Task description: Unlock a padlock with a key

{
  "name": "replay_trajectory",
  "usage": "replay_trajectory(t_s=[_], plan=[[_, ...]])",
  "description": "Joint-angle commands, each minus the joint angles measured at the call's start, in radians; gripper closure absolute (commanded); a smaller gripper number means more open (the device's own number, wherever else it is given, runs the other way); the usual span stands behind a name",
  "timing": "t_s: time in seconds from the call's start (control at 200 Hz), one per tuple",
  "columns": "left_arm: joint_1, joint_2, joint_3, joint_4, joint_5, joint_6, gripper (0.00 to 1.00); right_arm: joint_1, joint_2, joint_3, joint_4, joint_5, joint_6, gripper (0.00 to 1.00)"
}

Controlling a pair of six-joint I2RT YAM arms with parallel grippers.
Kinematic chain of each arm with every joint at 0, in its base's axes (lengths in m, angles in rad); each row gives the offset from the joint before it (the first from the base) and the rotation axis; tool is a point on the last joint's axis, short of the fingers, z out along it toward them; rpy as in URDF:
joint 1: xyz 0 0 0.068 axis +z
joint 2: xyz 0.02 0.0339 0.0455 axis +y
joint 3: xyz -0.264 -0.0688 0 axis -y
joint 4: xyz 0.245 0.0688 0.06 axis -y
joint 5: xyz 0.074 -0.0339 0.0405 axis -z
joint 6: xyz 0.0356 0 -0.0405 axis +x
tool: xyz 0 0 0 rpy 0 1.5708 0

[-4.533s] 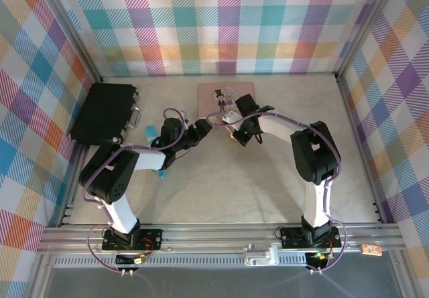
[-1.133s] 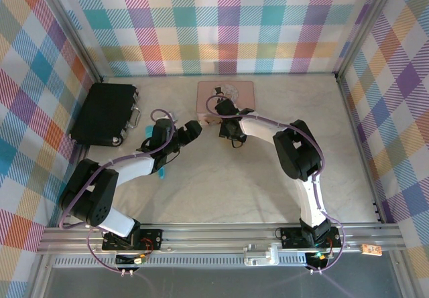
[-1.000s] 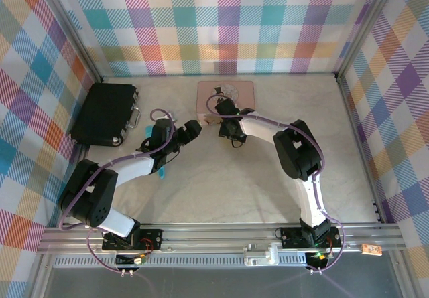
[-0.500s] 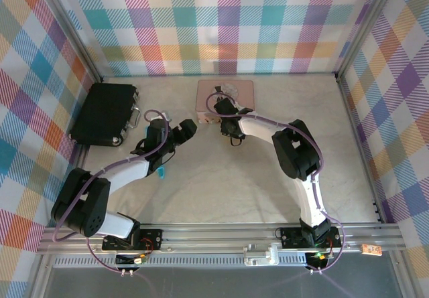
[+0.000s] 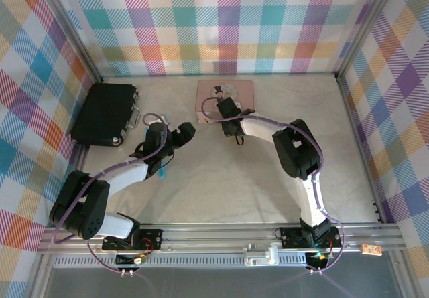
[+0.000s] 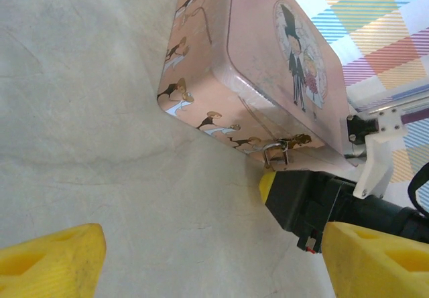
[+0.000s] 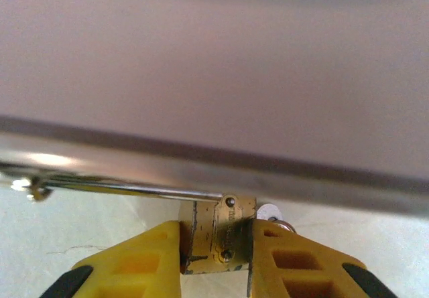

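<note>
Closing in over the last second, the right pincer (image 7: 214, 251) now clamps the brass padlock (image 7: 220, 228) hanging at the front hasp of the pink box (image 6: 268, 63); the left pincer (image 6: 214, 258) hovers over the counter (image 6: 100, 144), spread wide apart (holding nothing), so steadying looks done, unlocking not yet begun

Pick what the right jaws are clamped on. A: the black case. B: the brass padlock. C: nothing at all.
B: the right wrist view shows the padlock pinched between the jaws of the right gripper, just under the pink tin.
</note>
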Motion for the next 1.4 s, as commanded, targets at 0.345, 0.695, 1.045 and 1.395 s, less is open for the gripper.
replay_trajectory(t_s=[0.345,0.695,1.045,1.395], plan=[[0.002,0.147,0.019,0.204,0.108,-0.076,0.23,0.005,-0.048,0.042,0.062,-0.07,-0.108,0.79],[-0.042,0.33,0.121,0.317,0.201,-0.101,0.27,-0.001,-0.146,-0.094,0.214,-0.135,-0.199,0.87],[-0.071,0.417,0.19,0.338,0.171,-0.098,0.31,-0.045,-0.163,-0.075,0.226,-0.286,-0.191,0.88],[-0.065,0.385,0.168,0.291,0.142,-0.077,0.29,-0.06,-0.18,-0.107,-0.016,-0.167,-0.019,0.36]])
